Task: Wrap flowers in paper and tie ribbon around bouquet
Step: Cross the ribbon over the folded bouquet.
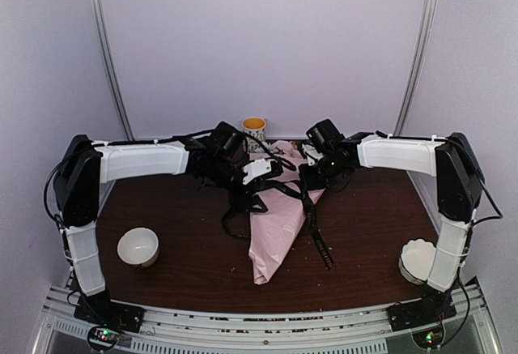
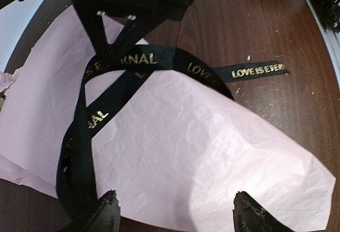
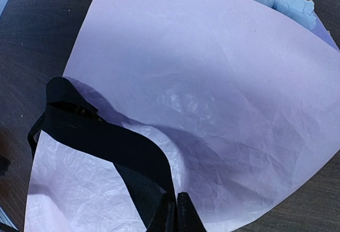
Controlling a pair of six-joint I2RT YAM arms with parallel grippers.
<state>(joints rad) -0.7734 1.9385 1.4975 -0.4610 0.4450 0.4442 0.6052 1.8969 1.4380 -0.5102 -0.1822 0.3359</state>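
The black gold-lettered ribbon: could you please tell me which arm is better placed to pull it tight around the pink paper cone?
Probably the right: the right gripper is shut on the black gold-lettered ribbon, which crosses the pink paper cone. The left gripper stands open over the cone, holding nothing.

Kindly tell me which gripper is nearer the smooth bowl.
Left. The left gripper hangs at the bouquet's left edge; the right gripper across it, farther from the smooth bowl.
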